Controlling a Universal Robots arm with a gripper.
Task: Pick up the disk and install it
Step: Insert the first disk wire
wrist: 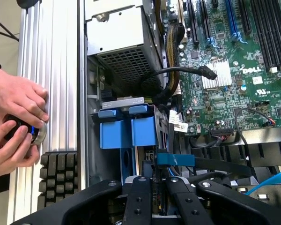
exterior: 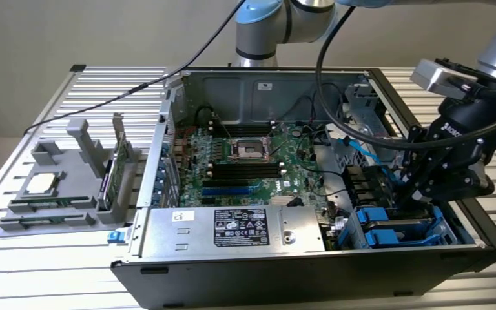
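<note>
Jaws: cannot tell whether pinching; poised just over disk (exterior: 402, 226) in computer case (exterior: 317, 274) bay.

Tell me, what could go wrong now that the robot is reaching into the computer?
Loose black cables lie right beside the robot's black hand; they might snag on it.
The silver-grey metal disk in its bright blue plastic bracket sits in a tight corner bay; slightly crooked, it might jam.
A person's hands are close beside the open black computer case; a wide arm swing could bump them.
</note>
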